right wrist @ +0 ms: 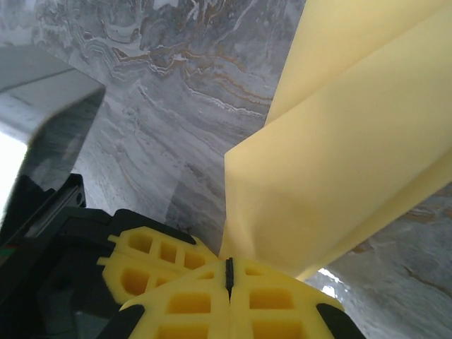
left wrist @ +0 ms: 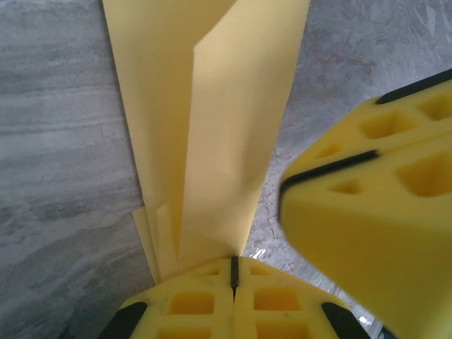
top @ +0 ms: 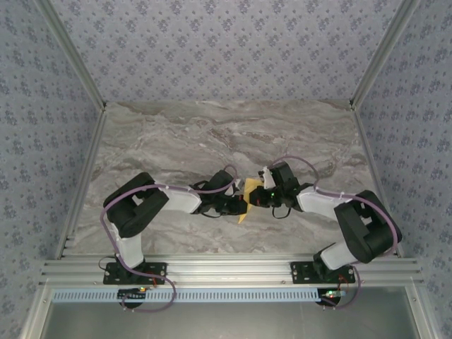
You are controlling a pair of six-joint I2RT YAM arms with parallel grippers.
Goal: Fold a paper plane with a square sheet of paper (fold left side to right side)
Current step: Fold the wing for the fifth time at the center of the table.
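The yellow-orange paper [top: 247, 196] is folded into a narrow creased shape and lies between the two arms at the table's middle. My left gripper [left wrist: 234, 265] is shut on one end of the paper [left wrist: 212, 120], whose layers fan out beside a long crease. My right gripper [right wrist: 228, 268] is shut on the paper [right wrist: 339, 155] too, which rises from its jaws as a broad folded panel. The right gripper's yellow fingers [left wrist: 374, 212] loom close at the right of the left wrist view. In the top view both grippers, left [top: 240, 205] and right [top: 260, 196], meet at the paper.
The marble table [top: 226, 134] stretches open behind the arms. Aluminium frame rails [top: 226, 268] run along the near edge. Patterned walls close off the back and sides. The left gripper's yellow fingers [right wrist: 152, 258] show at the lower left of the right wrist view.
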